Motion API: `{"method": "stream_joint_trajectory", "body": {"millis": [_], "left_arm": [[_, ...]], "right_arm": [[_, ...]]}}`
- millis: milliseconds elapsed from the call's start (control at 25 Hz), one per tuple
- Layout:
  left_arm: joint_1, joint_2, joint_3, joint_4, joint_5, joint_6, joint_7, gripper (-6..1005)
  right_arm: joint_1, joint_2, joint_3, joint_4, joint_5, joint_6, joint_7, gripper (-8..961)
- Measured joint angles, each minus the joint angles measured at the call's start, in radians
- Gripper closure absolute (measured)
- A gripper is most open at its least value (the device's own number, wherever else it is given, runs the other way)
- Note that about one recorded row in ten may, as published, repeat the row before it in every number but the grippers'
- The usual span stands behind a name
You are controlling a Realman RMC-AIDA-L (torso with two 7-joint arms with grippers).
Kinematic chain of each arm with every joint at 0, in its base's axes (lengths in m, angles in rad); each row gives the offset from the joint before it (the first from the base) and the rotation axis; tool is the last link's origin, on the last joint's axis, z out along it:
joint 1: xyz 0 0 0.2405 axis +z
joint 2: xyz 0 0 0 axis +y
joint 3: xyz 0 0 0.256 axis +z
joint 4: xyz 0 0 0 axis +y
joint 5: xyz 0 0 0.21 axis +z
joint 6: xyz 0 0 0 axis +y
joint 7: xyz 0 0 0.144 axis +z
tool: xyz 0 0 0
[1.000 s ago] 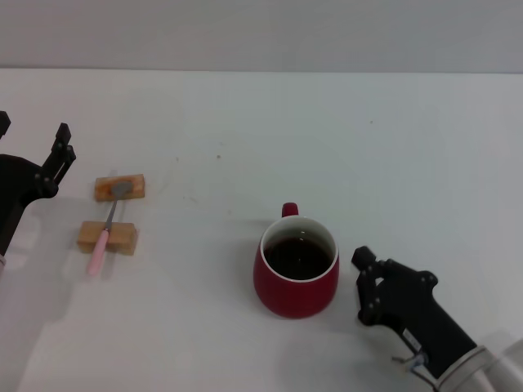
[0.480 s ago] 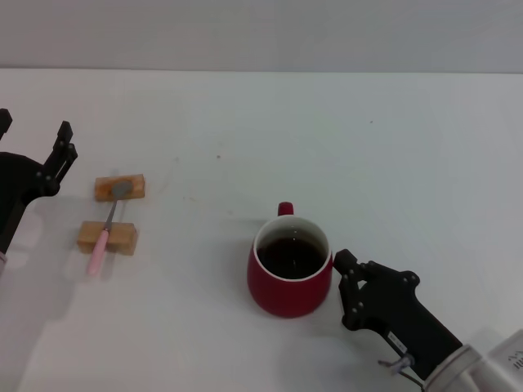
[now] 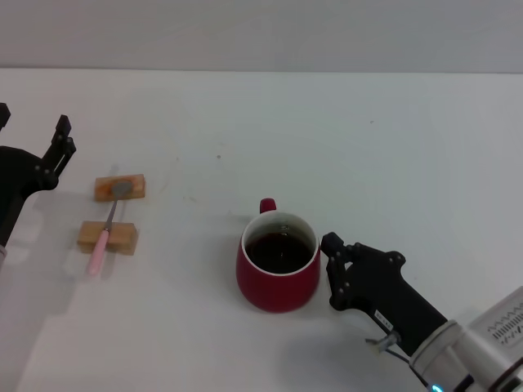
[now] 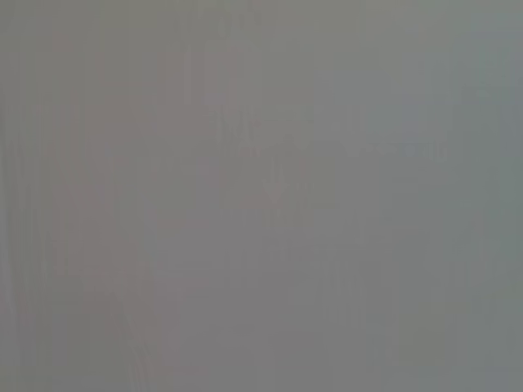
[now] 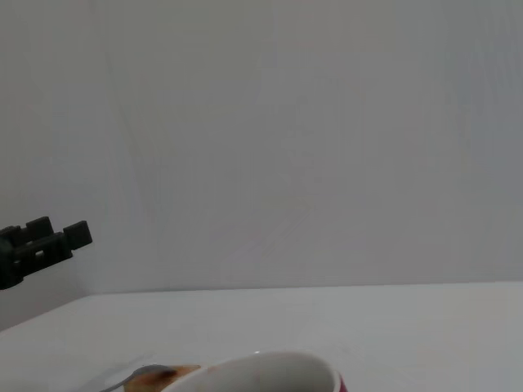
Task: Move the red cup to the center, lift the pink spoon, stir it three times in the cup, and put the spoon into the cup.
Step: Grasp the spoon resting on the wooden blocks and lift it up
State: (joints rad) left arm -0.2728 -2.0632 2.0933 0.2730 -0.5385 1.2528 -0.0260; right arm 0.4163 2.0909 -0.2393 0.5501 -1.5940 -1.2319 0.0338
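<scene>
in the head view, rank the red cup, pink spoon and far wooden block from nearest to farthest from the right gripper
1. Rounded dark red ceramic cup, right beside the right gripper.
2. Slim pink-handled spoon, far left, across two blocks.
3. Far tan wooden block, behind the spoon's bowl; close call.

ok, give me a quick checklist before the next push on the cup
1. Red cup upright: ok.
2. Right tool against the cup's right side: ok; its fingers' state: closed.
3. Cup at the table's center: cannot tell, it looks close.
4. Dark liquid contained, none spilled: ok.
5. Pink spoon resting across two wooden blocks, untouched: ok.
6. Left tool open, above the table beyond the spoon: ok.
</scene>
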Motion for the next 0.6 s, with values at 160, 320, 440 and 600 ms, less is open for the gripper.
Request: {"method": "stream_joint_trajectory", "body": {"millis": [160,320,440,600], "left_arm": [[-0.002,0.001,-0.005,0.000,0.000,0.000,0.000,228],[-0.002,0.000,-0.023,0.000,0.000,0.000,-0.001,229],[-0.002,-0.001,-0.026,0.000,0.003,0.000,-0.006,229],[0.004,-0.004,-0.023,0.001,0.006,0.000,-0.004,230]], "right_arm": [[0.004,-0.001,0.016,-0.002,0.000,0.003,0.000,955],[-0.033,-0.001,0.061,-0.033,0.000,-0.016,-0.007,955],[-0.079,-0.001,0.103,-0.074,0.002,-0.071,-0.008,955],[-0.150,-0.004,0.174,-0.140,0.009,-0.180,-0.009,955]]}}
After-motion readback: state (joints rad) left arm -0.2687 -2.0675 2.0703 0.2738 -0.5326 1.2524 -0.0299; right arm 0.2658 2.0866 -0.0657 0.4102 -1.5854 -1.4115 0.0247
